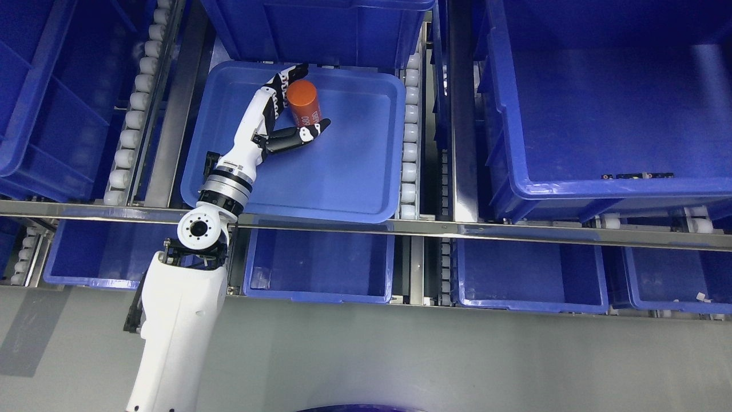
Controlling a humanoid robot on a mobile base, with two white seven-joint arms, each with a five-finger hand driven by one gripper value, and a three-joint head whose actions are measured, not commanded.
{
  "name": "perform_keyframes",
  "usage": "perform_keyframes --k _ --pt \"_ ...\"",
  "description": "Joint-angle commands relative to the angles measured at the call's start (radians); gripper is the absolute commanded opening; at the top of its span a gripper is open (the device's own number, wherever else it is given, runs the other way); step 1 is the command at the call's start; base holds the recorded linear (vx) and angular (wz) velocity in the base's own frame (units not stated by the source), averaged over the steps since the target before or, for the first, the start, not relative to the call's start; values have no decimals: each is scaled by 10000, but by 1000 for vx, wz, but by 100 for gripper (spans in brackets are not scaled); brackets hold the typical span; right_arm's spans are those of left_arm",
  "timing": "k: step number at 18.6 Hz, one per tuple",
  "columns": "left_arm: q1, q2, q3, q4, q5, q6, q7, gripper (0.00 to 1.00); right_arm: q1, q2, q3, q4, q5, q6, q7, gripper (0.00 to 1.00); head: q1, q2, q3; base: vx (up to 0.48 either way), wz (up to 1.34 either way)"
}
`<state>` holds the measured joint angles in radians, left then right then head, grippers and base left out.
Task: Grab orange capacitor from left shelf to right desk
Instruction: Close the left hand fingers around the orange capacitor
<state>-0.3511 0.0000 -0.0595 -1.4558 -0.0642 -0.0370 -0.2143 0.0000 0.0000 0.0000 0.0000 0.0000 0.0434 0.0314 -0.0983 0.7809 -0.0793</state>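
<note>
The orange capacitor (303, 104), a cylinder with white print, stands upright in the shallow blue tray (354, 171) on the upper shelf level. My left hand (311, 97) reaches into the tray from the lower left. Its fingers (286, 77) stretch along the capacitor's left side and curve behind its far side. The thumb (306, 135) lies across its near side. The hand is open and cupped around the capacitor, which rests on the tray floor. My right arm is not in view.
Deep blue bins stand behind the tray (320, 28), at the left (51, 103) and at the right (606, 103). White roller rails (409, 137) flank the tray. A metal shelf bar (457, 229) crosses in front, with more blue bins (526, 274) below.
</note>
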Motion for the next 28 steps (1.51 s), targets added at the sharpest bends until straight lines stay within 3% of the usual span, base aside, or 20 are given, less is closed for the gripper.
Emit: perform_keyframes --k 1,10,13,22,28 --pt "-139 175 -65 721 -18 1 -51 61 16 -175 -107 -337 0 11 8 100 0 0 0 0 0" --pt "-139 175 211 721 28 -198 -235 21 16 -175 -107 -337 0 -4 8 100 0 0 0 0 0" --pt "-155 175 426 645 166 -824 -235 1 16 -175 -107 -337 0 11 8 100 0 0 0 0 0" --pt "-308 175 396 -380 1360 -1302 -235 0 16 -175 -107 -337 0 -4 8 100 0 -1 0 0 0" --pt "-217 175 380 -1365 1884 -2235 -158 1 16 -175 -107 -337 0 11 8 100 0 0 0 0 0"
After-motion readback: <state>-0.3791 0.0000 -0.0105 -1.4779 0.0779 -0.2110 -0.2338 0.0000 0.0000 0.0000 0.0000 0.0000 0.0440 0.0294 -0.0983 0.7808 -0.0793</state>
